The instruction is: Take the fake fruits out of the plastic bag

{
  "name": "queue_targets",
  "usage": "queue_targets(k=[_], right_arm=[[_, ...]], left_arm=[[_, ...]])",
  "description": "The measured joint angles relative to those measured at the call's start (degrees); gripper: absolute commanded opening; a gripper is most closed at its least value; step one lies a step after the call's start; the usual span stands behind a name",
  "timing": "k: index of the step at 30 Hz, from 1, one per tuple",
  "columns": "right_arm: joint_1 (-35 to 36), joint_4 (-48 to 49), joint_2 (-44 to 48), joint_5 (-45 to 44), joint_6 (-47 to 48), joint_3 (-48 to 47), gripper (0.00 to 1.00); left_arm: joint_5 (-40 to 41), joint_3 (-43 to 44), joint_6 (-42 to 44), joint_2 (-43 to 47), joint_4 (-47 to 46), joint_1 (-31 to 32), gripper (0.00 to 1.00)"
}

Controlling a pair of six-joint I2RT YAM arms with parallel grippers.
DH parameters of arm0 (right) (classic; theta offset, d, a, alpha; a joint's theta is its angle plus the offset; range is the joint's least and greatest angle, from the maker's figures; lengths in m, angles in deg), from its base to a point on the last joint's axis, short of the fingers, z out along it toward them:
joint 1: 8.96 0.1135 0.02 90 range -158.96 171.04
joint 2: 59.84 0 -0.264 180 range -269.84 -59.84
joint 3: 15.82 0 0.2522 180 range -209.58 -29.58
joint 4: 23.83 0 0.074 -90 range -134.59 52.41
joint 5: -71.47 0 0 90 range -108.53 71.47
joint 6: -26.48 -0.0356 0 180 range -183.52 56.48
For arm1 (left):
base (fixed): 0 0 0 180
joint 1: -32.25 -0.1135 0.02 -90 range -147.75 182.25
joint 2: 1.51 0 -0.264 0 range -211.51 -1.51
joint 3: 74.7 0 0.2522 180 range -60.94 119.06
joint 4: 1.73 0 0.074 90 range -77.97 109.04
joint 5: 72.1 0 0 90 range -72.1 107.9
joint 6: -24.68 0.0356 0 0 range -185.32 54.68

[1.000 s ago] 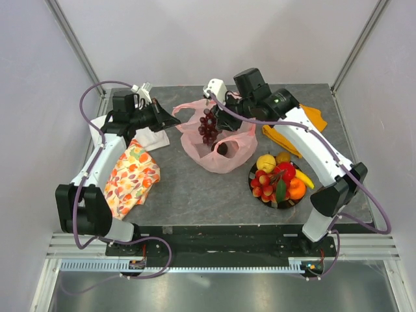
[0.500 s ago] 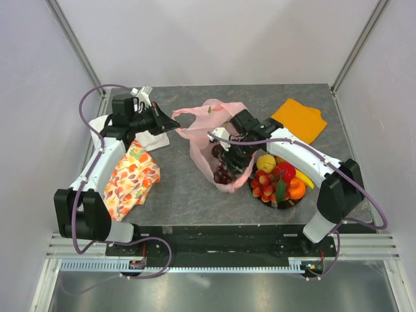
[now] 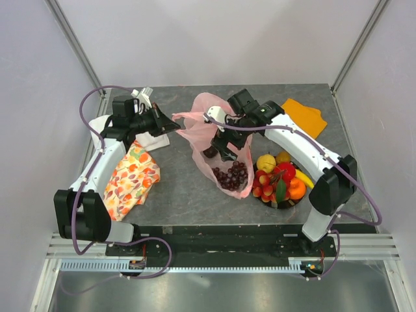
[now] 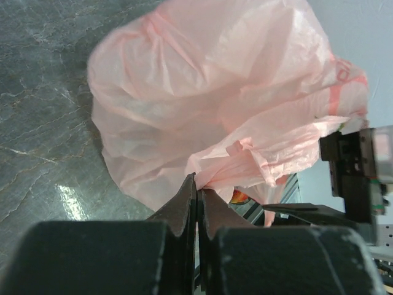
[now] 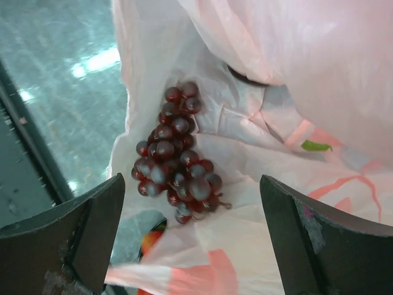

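Note:
The pink plastic bag (image 3: 201, 123) lies crumpled at the table's middle. My left gripper (image 3: 172, 123) is shut on the bag's handle (image 4: 245, 157), with the pink film pinched between its tips (image 4: 198, 182). The dark purple grape bunch (image 3: 234, 177) lies loose in the bag's near part, uncovered. My right gripper (image 3: 221, 146) hovers over the bag, open wide and empty; in its wrist view the grapes (image 5: 175, 153) lie below, between its fingers (image 5: 98, 227). Other fake fruits, a yellow apple (image 3: 265, 162), a red berry cluster (image 3: 263, 185), an orange (image 3: 296, 188) and a banana (image 3: 304, 179), sit in a dish right of the bag.
The black dish (image 3: 281, 205) touches the bag's right side. An orange cloth (image 3: 305, 117) lies at the back right. A floral orange-patterned cloth (image 3: 130, 179) and a white cloth (image 3: 153, 138) lie under the left arm. The table's front edge is just below the dish.
My right gripper carried the grape bunch from high over the bag's far side toward the near side, opened and let it go. The bunch now lies in the bag. The left gripper kept its grip.

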Motion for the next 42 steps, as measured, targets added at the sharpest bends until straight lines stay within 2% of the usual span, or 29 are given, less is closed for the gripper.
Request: queue_targets(k=[11, 18, 21, 29, 31, 34, 35, 38, 42], right_arm=[[0.0, 9.5, -13.0, -5.9, -5.4, 1.7, 0.98], [-0.6, 13.8, -17.1, -4.0, -12.9, -1.3, 0.84], [-1.0, 15.2, -18.8, -3.4, -15.6, -3.0, 0.81], [-1.2, 17.6, -26.3, -1.6, -21.3, -9.3, 0.85], [-1.1, 18.3, -28.1, -1.5, -21.9, -10.3, 0.81], [-1.0, 18.6, -30.3, -1.4, -22.2, -11.3, 0.68], [-1.0, 18.7, -31.0, -1.4, -22.3, -11.6, 0.59], [-1.1, 18.8, -31.3, -0.9, -21.7, -12.4, 0.45], [-1.4, 18.0, -30.8, 0.5, -20.8, -12.9, 0.43]], left_arm=[[0.1, 0.0, 0.3, 0.0, 0.5, 0.0, 0.02], [0.2, -1.6, 0.3, 0.0, 1.7, -3.2, 0.02], [0.3, -2.4, 0.3, 0.0, 2.7, -5.0, 0.02], [0.2, -4.1, 1.0, 0.0, 4.1, -6.1, 0.02], [0.3, -4.7, 1.4, 0.0, 4.7, -6.2, 0.02], [0.3, -5.0, 2.0, 0.0, 5.5, -6.2, 0.01], [0.3, -5.0, 2.3, 0.0, 5.8, -6.2, 0.02], [0.3, -5.0, 2.7, 0.0, 6.1, -6.2, 0.02], [0.4, -5.0, 2.8, 0.0, 6.0, -6.3, 0.01]])
